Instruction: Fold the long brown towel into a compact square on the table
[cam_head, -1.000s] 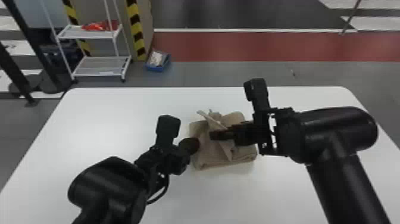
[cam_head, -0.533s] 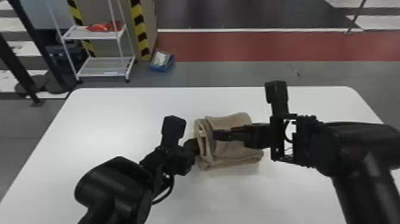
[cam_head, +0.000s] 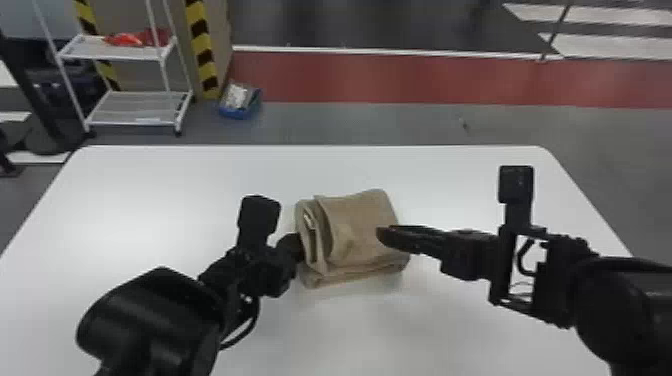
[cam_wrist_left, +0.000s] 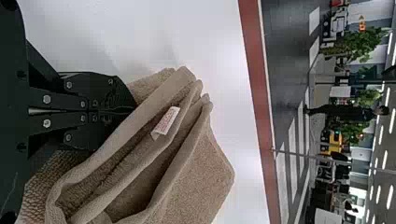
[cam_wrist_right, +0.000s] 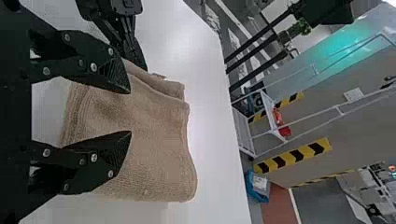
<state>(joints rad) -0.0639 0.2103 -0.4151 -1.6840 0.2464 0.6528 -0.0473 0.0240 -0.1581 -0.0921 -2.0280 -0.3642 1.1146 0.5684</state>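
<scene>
Fold: probably the last one, laid over and needing to be flattened; the towel (cam_head: 362, 225) looks close to the compact square.
Next move: likely bring the right gripper down to the towel's right edge and keep the left gripper (cam_wrist_left: 132, 108) at the left edge without dragging the layers open.
Towel: center of the head view, on the table (cam_head: 175, 200); brown, thick, squarish, its layers gaping at the left edge, a pale tag (cam_wrist_left: 166, 122) between them; the near edge looks neater.
Left gripper: left of center in the head view, fingers together, tips at the towel's loose edge; cannot tell if cloth is pinched.
Right gripper (cam_wrist_right: 130, 112): right of center, over the towel's right side, fingers apart, holding nothing.
</scene>
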